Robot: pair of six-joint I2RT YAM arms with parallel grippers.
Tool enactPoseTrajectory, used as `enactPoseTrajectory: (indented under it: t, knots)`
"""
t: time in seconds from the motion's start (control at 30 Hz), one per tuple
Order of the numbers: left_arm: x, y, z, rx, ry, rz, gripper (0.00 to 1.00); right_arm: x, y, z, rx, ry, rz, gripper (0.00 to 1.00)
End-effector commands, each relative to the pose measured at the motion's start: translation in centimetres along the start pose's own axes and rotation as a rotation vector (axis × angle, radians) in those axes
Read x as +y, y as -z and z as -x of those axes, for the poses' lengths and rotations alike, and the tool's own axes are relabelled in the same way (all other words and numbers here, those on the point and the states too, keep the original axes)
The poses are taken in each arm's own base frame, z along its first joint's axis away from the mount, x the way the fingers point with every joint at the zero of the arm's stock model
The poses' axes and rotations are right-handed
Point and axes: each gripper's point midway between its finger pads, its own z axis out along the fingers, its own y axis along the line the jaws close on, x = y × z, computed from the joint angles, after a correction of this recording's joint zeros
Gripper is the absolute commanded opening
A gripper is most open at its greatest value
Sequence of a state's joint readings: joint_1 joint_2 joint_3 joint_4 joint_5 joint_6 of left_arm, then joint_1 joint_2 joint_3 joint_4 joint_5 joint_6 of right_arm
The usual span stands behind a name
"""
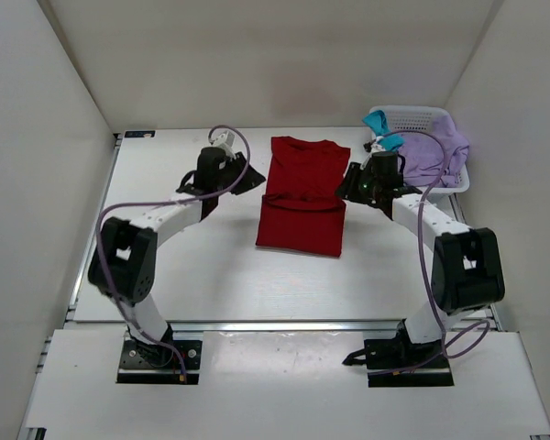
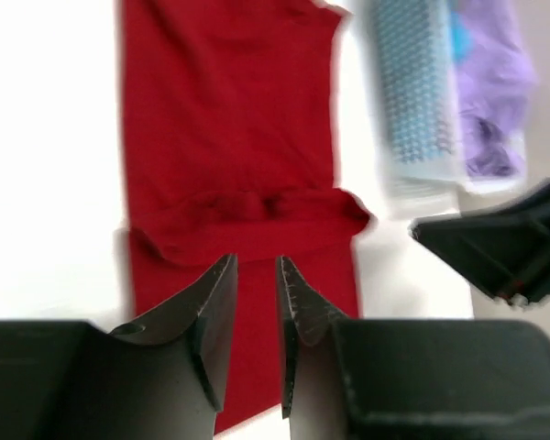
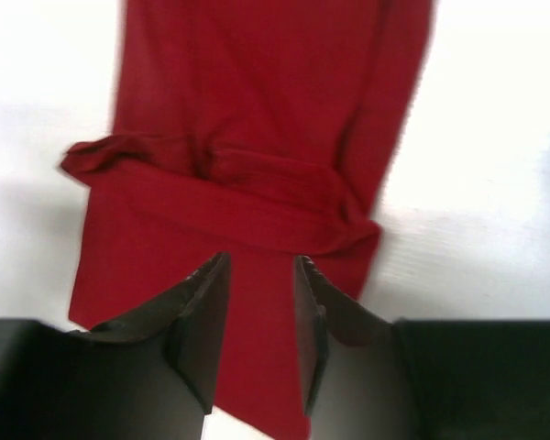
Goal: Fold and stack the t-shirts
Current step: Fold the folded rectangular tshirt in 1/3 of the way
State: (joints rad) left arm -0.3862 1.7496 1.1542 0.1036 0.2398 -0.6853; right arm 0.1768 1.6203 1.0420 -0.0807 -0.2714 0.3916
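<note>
A deep red t-shirt (image 1: 302,192) lies flat at the table's middle, its sides folded in and a bunched crease across it. The left gripper (image 1: 248,174) hovers at the shirt's left edge and the right gripper (image 1: 352,181) at its right edge. In the left wrist view the red shirt (image 2: 229,137) lies beyond my left gripper (image 2: 257,268), whose jaws stand slightly apart with nothing between them. The right wrist view shows the red shirt (image 3: 257,119) under my right gripper (image 3: 261,266), open and empty. A teal t-shirt (image 1: 383,130) and a lavender t-shirt (image 1: 440,151) hang over the basket.
A white mesh basket (image 1: 414,113) stands at the back right corner, close behind the right arm. It also shows in the left wrist view as the basket (image 2: 412,101) beside the lavender cloth (image 2: 490,92). White walls enclose the table (image 1: 220,275) on three sides.
</note>
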Motion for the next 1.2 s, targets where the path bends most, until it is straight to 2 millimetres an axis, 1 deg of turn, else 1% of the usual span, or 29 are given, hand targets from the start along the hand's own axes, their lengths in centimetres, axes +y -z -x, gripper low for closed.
enactPoseTrajectory:
  t: [0.0, 0.03, 0.07, 0.1, 0.13, 0.17, 0.2, 0.23, 0.3, 0.37, 0.43, 0.47, 0.53, 0.57, 0.63, 0.67, 0.7, 0.73, 0.77, 0.83, 0.9, 0.93, 0.97, 1.0, 1.03, 1.07, 1.1, 1.13, 1.17]
  knots:
    - [-2.9, 2.7, -2.8, -0.052, -0.013, -0.099, 0.34, 1.6, 1.4, 0.6, -0.084, 0.072, -0.019, 0.23]
    - [-2.8, 2.9, -3.7, -0.051, -0.009, -0.098, 0.34, 1.8, 1.2, 0.3, -0.084, 0.072, -0.009, 0.19]
    - [-2.3, 2.8, -5.6, -0.030, -0.018, -0.088, 0.33, 3.0, 1.1, -0.9, -0.069, 0.075, 0.046, 0.09]
    - [-2.2, 2.7, -6.8, -0.010, -0.024, -0.091, 0.32, 3.8, 0.7, -1.6, -0.056, 0.075, 0.078, 0.05]
    - [-1.2, 2.1, -7.9, 0.017, -0.026, -0.069, 0.31, 4.4, 0.5, -2.1, -0.039, 0.069, 0.107, 0.00]
    - [-0.1, 1.5, -9.4, 0.061, -0.023, -0.051, 0.29, 5.3, 0.0, -3.0, -0.005, 0.087, 0.144, 0.00]
    - [0.7, 1.1, -10.2, 0.094, -0.011, -0.043, 0.28, 6.1, -0.6, -4.0, 0.035, 0.092, 0.169, 0.00]
    - [1.7, 1.0, -11.0, 0.113, -0.003, -0.025, 0.27, 6.9, -0.7, -4.2, 0.047, 0.109, 0.183, 0.00]
    - [2.9, 1.2, -12.6, 0.151, 0.019, -0.018, 0.25, 7.9, -1.7, -5.4, 0.090, 0.132, 0.205, 0.00]
    - [2.8, 1.6, -13.5, 0.157, 0.020, -0.024, 0.26, 8.7, -2.3, -6.5, 0.123, 0.146, 0.227, 0.00]
    - [3.0, 2.4, -15.1, 0.178, 0.002, -0.014, 0.26, 9.6, -3.2, -7.0, 0.142, 0.155, 0.250, 0.00]
    - [3.1, 2.6, -15.4, 0.179, -0.003, -0.012, 0.27, 9.6, -3.5, -7.3, 0.151, 0.152, 0.243, 0.00]
    - [3.7, 4.0, -17.3, 0.209, -0.001, -0.006, 0.26, 10.2, -4.2, -8.1, 0.168, 0.166, 0.258, 0.00]
    - [3.4, 4.1, -17.1, 0.192, -0.004, -0.017, 0.27, 10.7, -4.3, -8.3, 0.171, 0.164, 0.265, 0.00]
    - [4.2, 5.7, -18.3, 0.198, -0.003, -0.005, 0.26, 10.8, -4.7, -9.2, 0.186, 0.160, 0.275, 0.00]
    - [4.9, 6.3, -19.5, 0.223, -0.002, 0.012, 0.26, 10.6, -4.9, -10.1, 0.202, 0.159, 0.275, 0.00]
    - [4.5, 6.6, -19.0, 0.202, -0.010, 0.003, 0.26, 10.9, -5.0, -10.3, 0.208, 0.156, 0.284, 0.00]
    - [4.4, 7.3, -19.2, 0.195, -0.017, -0.001, 0.26, 11.1, -5.1, -10.5, 0.211, 0.153, 0.297, 0.00]
    - [5.2, 7.8, -19.8, 0.206, -0.014, 0.015, 0.26, 10.7, -5.5, -10.8, 0.216, 0.137, 0.291, 0.00]
    - [5.0, 8.6, -18.8, 0.172, -0.019, 0.007, 0.27, 10.7, -5.8, -11.0, 0.223, 0.121, 0.301, 0.00]
    - [4.9, 9.2, -18.5, 0.163, -0.023, 0.002, 0.27, 10.5, -6.4, -10.5, 0.215, 0.113, 0.299, 0.00]
    - [5.3, 9.4, -17.8, 0.145, -0.022, 0.015, 0.27, 10.4, -6.7, -10.2, 0.213, 0.107, 0.294, 0.00]
    - [5.2, 9.6, -17.4, 0.142, -0.025, 0.013, 0.28, 10.7, -7.3, -9.8, 0.198, 0.115, 0.291, 0.00]
    - [5.0, 9.7, -17.1, 0.136, -0.028, 0.010, 0.27, 10.3, -7.8, -8.5, 0.162, 0.121, 0.272, 0.00]
    - [4.7, 9.8, -16.9, 0.131, -0.033, 0.002, 0.28, 10.6, -8.1, -8.2, 0.156, 0.120, 0.274, 0.00]
    - [4.4, 9.9, -16.5, 0.128, -0.031, -0.003, 0.29, 10.7, -8.6, -5.5, 0.092, 0.118, 0.279, 0.00]
    - [4.0, 10.0, -16.2, 0.122, -0.029, -0.013, 0.29, 10.7, -9.1, -5.3, 0.089, 0.110, 0.279, 0.00]
    - [3.8, 10.0, -16.2, 0.127, -0.040, -0.014, 0.28, 10.9, -9.4, -3.7, 0.061, 0.113, 0.284, 0.00]
    - [3.5, 10.1, -15.9, 0.117, -0.043, -0.017, 0.29, 10.5, -10.0, -3.2, 0.052, 0.110, 0.269, 0.00]
